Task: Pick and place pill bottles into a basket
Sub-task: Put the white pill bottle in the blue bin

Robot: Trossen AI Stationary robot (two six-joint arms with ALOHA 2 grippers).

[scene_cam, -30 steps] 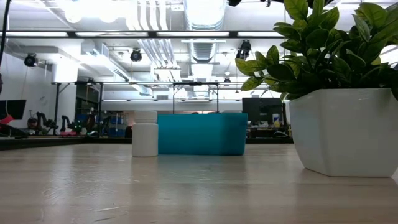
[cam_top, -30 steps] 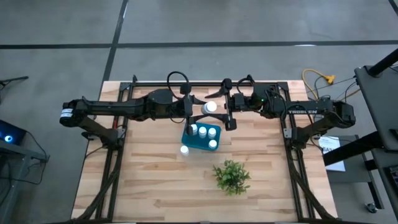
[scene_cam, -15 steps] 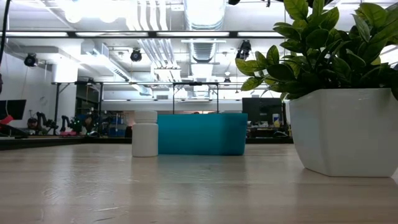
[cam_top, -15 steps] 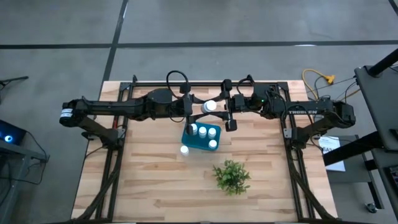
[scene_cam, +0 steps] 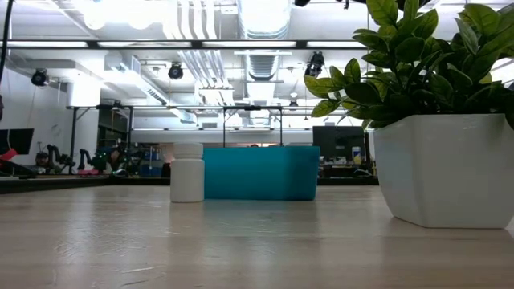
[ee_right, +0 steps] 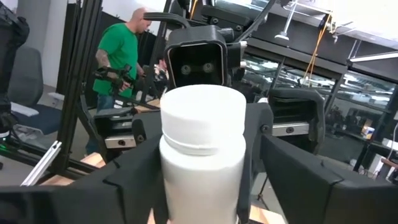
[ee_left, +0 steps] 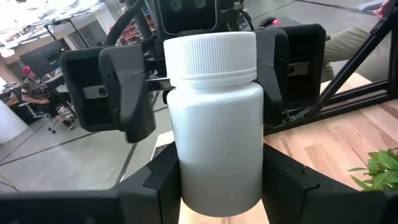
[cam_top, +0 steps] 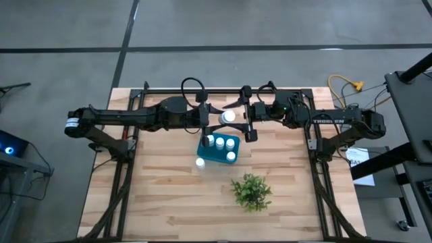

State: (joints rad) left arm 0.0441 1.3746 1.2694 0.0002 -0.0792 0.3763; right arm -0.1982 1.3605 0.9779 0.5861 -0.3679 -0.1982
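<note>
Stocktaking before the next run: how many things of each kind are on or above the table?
White pill bottles: 6
Teal basket: 1
Green plant: 1
Total: 8

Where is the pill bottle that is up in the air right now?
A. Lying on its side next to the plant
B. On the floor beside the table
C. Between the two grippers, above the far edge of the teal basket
C: the high view shows the white pill bottle between the left gripper and right gripper, just beyond the basket.
</note>
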